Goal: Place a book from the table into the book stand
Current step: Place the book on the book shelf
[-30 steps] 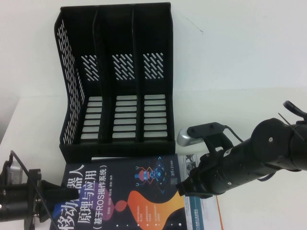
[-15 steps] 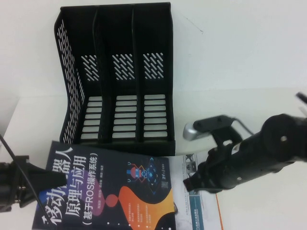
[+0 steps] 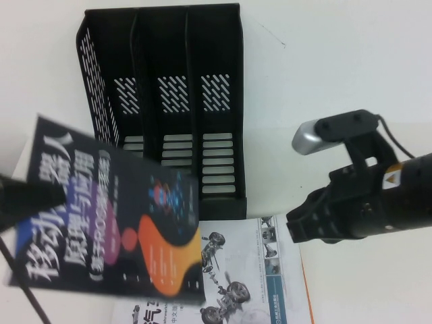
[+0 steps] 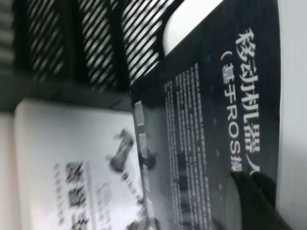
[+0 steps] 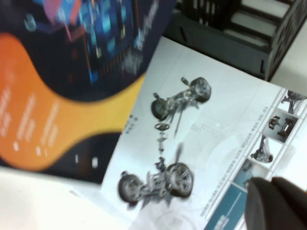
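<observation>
The book (image 3: 115, 216), dark navy with white Chinese title and orange and purple blobs, hangs tilted in the air in front of the left slot of the black book stand (image 3: 169, 61). My left gripper (image 3: 27, 199) is shut on the book's left edge; one dark finger lies on the cover in the left wrist view (image 4: 256, 184). The book (image 4: 216, 96) and the stand (image 4: 72, 48) also show there. My right gripper (image 3: 297, 226) hovers over the right edge of the white book, its fingers together and empty (image 5: 268, 184). The white table (image 3: 351, 67) carries the stand.
A white-covered book with grey car-part drawings (image 3: 243, 270) lies flat in front of the stand, partly under the lifted book; it also shows in the right wrist view (image 5: 192, 134). The right arm's camera housing (image 3: 317, 138) sticks up to the right of the stand.
My left gripper has lifted the dark book up and to the left, tilting it off the white book. My right arm has drawn back to the right and risen.
</observation>
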Controlling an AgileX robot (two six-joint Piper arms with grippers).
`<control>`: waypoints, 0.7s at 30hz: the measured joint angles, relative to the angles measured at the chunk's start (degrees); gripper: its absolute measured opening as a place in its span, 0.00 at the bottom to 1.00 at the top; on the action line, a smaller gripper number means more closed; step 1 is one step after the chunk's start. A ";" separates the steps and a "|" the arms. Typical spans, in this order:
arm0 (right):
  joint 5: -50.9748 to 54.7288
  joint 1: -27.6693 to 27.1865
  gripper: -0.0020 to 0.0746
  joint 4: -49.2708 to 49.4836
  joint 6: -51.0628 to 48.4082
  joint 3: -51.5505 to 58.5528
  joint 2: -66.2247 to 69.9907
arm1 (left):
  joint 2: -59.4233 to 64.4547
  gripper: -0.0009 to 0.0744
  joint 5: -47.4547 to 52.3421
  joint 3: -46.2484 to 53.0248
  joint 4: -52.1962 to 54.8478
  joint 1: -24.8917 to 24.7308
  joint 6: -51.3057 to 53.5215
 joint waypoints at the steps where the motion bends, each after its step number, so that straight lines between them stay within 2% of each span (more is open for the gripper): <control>1: 0.68 0.00 0.03 0.01 0.00 0.00 -0.85 | -0.74 0.16 0.56 -2.07 0.47 0.00 -1.47; 6: 4.58 0.00 0.03 -0.13 0.00 0.00 -5.45 | -1.31 0.16 2.19 -13.74 5.63 0.00 -8.17; 12: 10.90 0.00 0.03 -0.30 0.72 0.00 -11.54 | 3.46 0.16 2.19 -29.90 14.62 0.00 -14.65; 21: 19.22 0.00 0.03 -0.52 2.36 0.00 -20.68 | 17.85 0.16 3.51 -48.74 15.38 0.00 -18.75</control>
